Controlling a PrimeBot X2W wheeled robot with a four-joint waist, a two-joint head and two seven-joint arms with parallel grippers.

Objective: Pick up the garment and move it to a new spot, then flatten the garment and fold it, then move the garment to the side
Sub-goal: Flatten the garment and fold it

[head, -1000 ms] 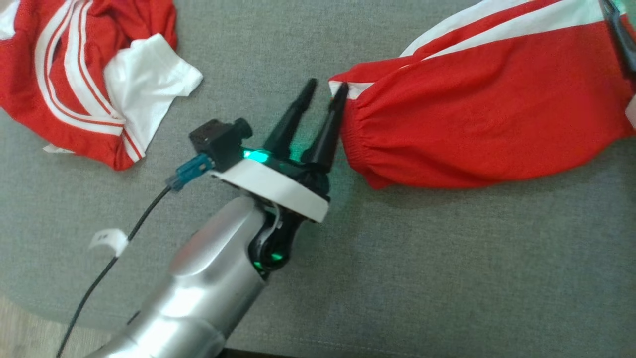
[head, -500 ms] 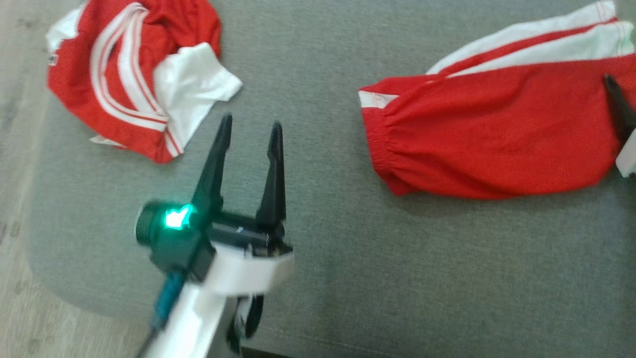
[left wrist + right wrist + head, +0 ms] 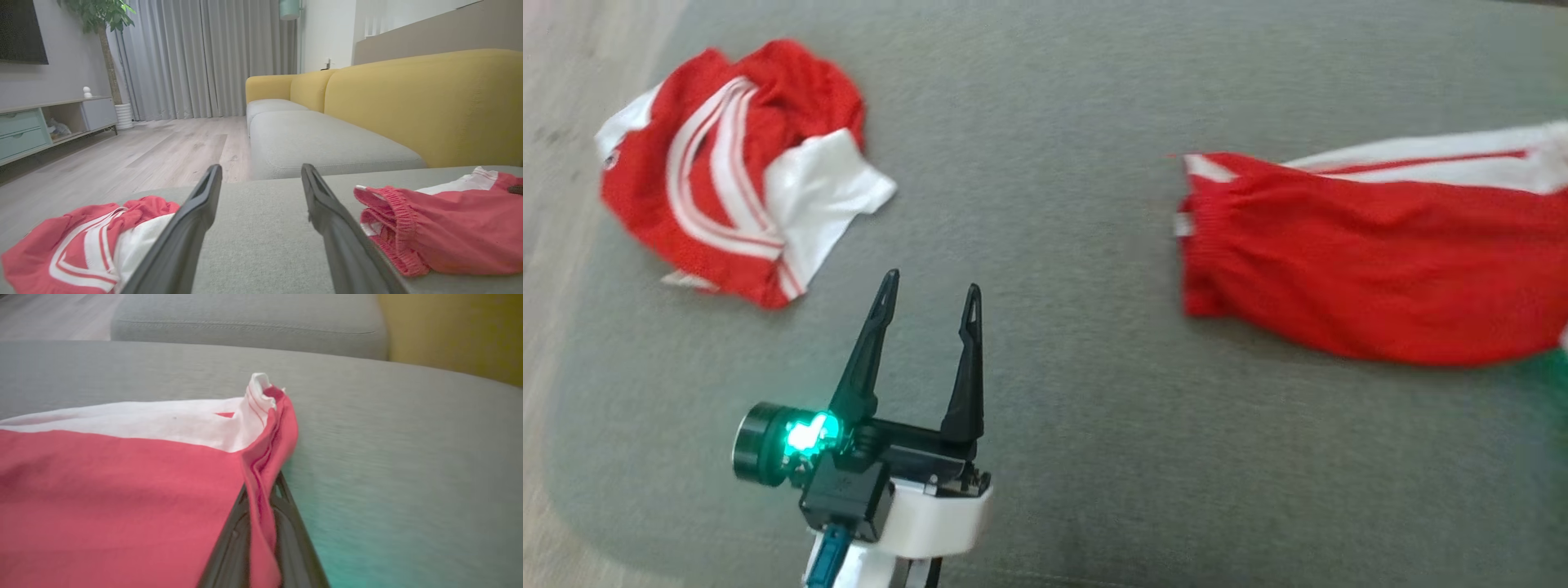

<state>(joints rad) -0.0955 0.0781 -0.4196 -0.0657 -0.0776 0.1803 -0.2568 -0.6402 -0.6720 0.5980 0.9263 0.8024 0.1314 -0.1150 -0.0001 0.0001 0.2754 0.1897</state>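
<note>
The garment [image 3: 1364, 278], red shorts with white side stripes, lies folded lengthwise on the grey cushion at the right, its elastic waistband pointing left. My right gripper [image 3: 263, 490] is shut on a bunched red edge of the garment [image 3: 122, 498], which is pinched between its two fingers. My left gripper [image 3: 931, 282] hovers low over bare cushion at the lower left, open with nothing between its fingers. In the left wrist view the left gripper [image 3: 260, 167] has the garment's waistband [image 3: 441, 237] to the right of its right finger, apart from it.
A second crumpled red-and-white garment [image 3: 735, 171] lies at the far left of the cushion [image 3: 1094, 449], near its rounded edge, with wood floor [image 3: 556, 82] beyond. A yellow sofa back [image 3: 429, 102] and another grey seat [image 3: 318, 143] stand ahead of the left gripper.
The head view has shifted. My left gripper drew back from the garment's waistband toward the near left, staying open. My right gripper closed on the garment's edge.
</note>
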